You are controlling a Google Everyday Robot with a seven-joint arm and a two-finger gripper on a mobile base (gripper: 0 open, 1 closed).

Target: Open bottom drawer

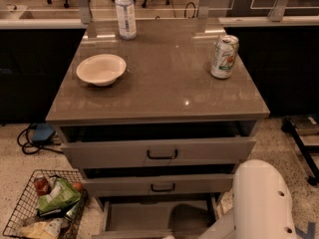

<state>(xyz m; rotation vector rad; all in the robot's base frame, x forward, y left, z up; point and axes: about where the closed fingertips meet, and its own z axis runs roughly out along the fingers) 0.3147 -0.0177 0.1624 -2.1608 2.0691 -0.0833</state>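
Observation:
The grey cabinet has three drawers. Its bottom drawer (149,215) is pulled out toward me, with its grey interior showing at the lower edge of the camera view. Its front and handle are cut off by the frame. The middle drawer (159,186) and the top drawer (159,153) each show a black bar handle. Both stand slightly out from the cabinet. My white arm (259,203) fills the lower right corner. The gripper itself is out of view below the frame.
On the cabinet top (164,93) stand a white bowl (101,68), a water bottle (125,11) and a drink can (224,57). A wire basket (42,208) of snack packets sits on the floor at lower left. Cables (35,136) lie left of the cabinet.

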